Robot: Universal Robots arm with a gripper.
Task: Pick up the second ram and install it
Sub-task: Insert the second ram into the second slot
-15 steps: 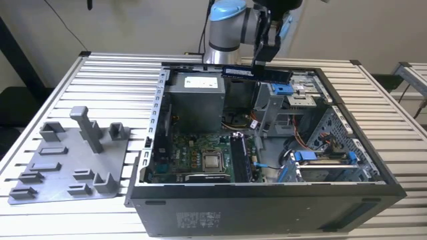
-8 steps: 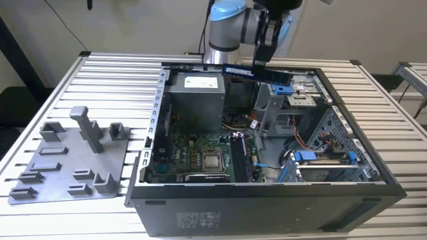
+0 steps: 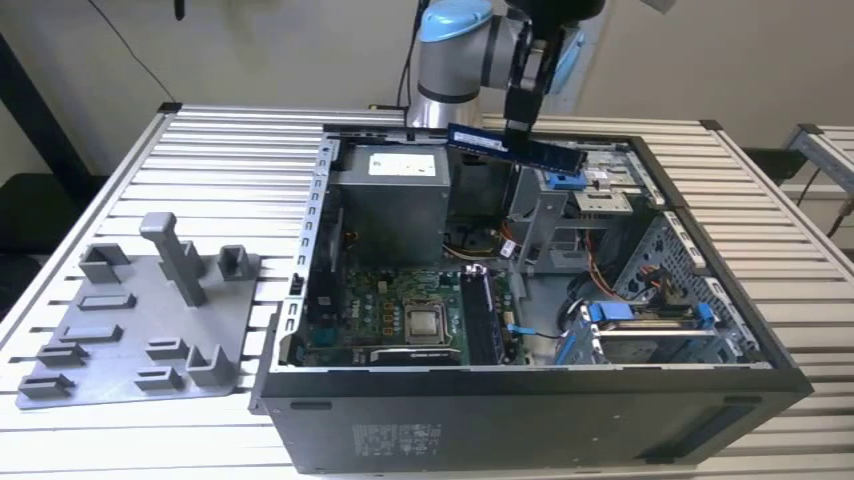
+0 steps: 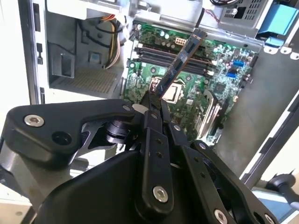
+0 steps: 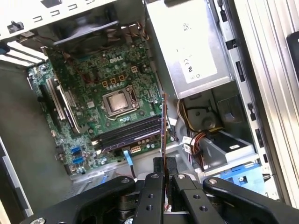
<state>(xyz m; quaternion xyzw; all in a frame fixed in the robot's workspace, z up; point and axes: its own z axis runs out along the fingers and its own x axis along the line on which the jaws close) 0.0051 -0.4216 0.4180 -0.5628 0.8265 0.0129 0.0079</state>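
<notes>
Gripper (image 4: 158, 103) clamped on the second ram (image 4: 182, 56), hanging clear above open computer case (image 3: 534, 400), motherboard (image 5: 88, 79) exposed below

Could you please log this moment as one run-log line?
gripper: shut on second ram | position: above open computer case | installed: no

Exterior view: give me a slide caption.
Claw holds the ram above the open case, grey tray on the exterior view's left.

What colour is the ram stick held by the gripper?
The second ram is dark blue; exterior view shows it best.
</notes>
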